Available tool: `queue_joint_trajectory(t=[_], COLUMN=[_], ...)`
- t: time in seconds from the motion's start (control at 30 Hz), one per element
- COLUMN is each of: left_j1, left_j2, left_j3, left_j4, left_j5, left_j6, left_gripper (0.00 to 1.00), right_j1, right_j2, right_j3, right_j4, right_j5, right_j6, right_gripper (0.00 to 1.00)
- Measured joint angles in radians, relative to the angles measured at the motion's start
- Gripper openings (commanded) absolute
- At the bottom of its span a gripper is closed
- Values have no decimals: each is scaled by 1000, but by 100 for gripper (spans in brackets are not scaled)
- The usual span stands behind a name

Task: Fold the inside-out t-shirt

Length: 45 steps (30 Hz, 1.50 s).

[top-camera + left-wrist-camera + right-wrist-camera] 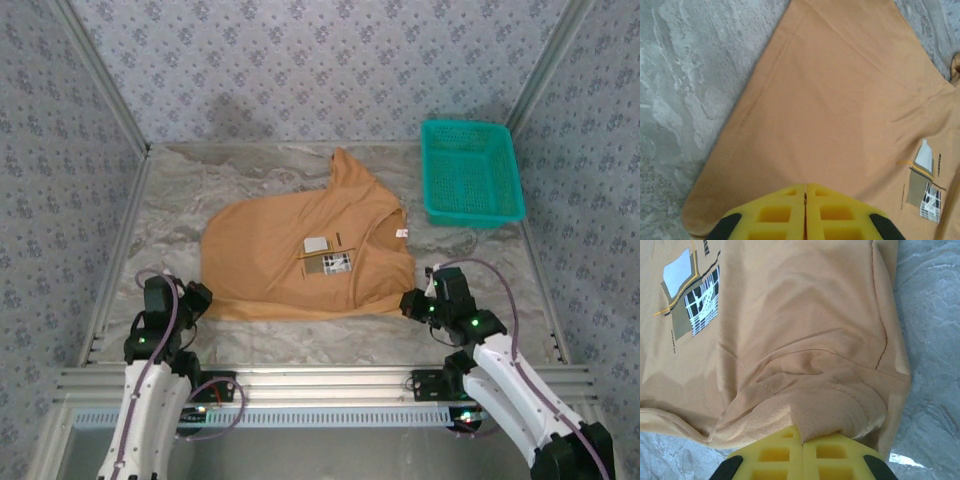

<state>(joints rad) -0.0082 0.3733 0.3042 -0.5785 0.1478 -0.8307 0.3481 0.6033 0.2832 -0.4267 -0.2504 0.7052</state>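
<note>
Yellow-fingered left gripper point(805, 189) sits closed over the near left hem of the orange-tan cloth t-shirt point(270, 255) spread flat on the grey marbled table point(180, 190); right gripper point(802, 434) pinches its bunched near right corner; beyond, far right, stands a teal plastic mesh basket point(472, 125)

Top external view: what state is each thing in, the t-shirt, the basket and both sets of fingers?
t-shirt: spread nearly flat, print showing, one sleeve sticking out.
basket: upright, empty.
left fingers: shut, over the t-shirt's corner; grip unclear.
right fingers: shut, pinching the bunched t-shirt edge.
</note>
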Motion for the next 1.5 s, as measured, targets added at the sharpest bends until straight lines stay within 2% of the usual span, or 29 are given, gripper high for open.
queue_joint_trajectory(t=[0.1, 0.17, 0.3, 0.4, 0.5, 0.63, 0.8, 0.9, 1.07, 1.3, 1.5], left_j1=[-15, -27, -40, -40, -40, -47, -59, -64, -87, -93, -79], left_j2=[-75, -133, -214, -167, 7, 339, 756, 978, 1258, 1571, 1783], left_j3=[0, 1, 36, 110, 198, 315, 460, 573, 778, 1007, 1249], left_j4=[-40, -70, -107, -86, -29, 69, 192, 237, 282, 272, 199], left_j5=[-18, -35, -77, -98, -92, -68, -45, -24, 12, 43, 50], left_j6=[-29, -47, -71, -60, -31, 27, 87, 106, 124, 142, 142], left_gripper=[19, 31, 33, 38, 38, 37, 26, 25, 23, 21, 19], right_j1=[2, 3, 6, 11, 23, 52, 60, 54, 38, 11, -29], right_j2=[-48, -89, -162, -144, -45, 175, 608, 885, 1233, 1537, 1688], right_j3=[-6, -6, 0, 53, 159, 315, 566, 774, 1087, 1313, 1544], right_j4=[-34, -68, -133, -178, -195, -135, -40, -14, -5, -49, -123], right_j5=[5, 11, 26, 38, 62, 95, 128, 133, 104, 78, 70], right_j6=[29, 45, 67, 64, 43, 4, -47, -73, -85, -62, -43], right_gripper=[29, 40, 54, 55, 55, 55, 48, 45, 42, 41, 41])
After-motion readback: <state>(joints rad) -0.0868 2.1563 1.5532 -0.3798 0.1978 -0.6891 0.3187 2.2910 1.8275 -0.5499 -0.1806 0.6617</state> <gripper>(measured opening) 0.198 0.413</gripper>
